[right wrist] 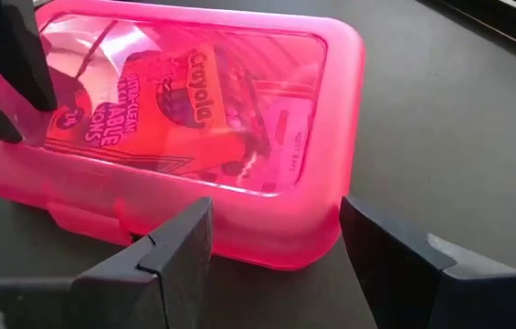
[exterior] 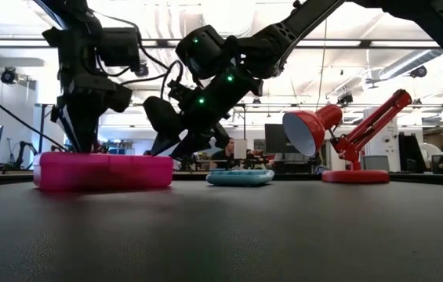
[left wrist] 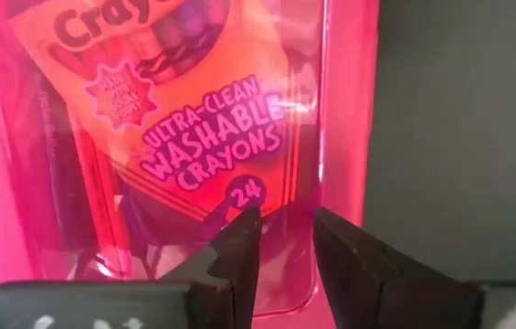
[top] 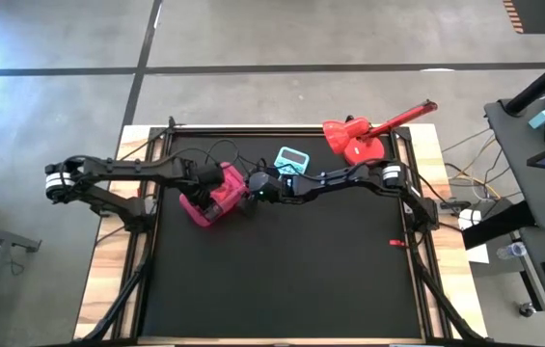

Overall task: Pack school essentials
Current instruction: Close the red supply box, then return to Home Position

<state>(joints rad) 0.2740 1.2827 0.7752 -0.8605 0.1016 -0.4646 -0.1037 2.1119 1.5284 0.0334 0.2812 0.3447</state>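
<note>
A shut pink see-through pencil box [top: 206,200] lies flat on the black mat, left of its middle. Through the lid shows a crayon box [left wrist: 175,119] with other stationery beside it. My left gripper [left wrist: 285,228] points down over the lid [right wrist: 194,137], fingers a narrow gap apart with nothing between them. My right gripper [right wrist: 276,251] comes slanting down from the right. It stands wide open astride the box's right-hand end, its fingers apart from the wall. My left gripper's fingertips [right wrist: 6,119] stand right at the top of the lid, near the box's left end, coming from above. Whether they touch the lid, I cannot tell.
A turquoise calculator [top: 292,159] lies just beyond the box, toward the far edge. A red desk lamp [top: 354,140] stands at the far right corner, its arm reaching past the mat. A small red bit [top: 396,243] lies near the right edge. The near half of the mat is bare.
</note>
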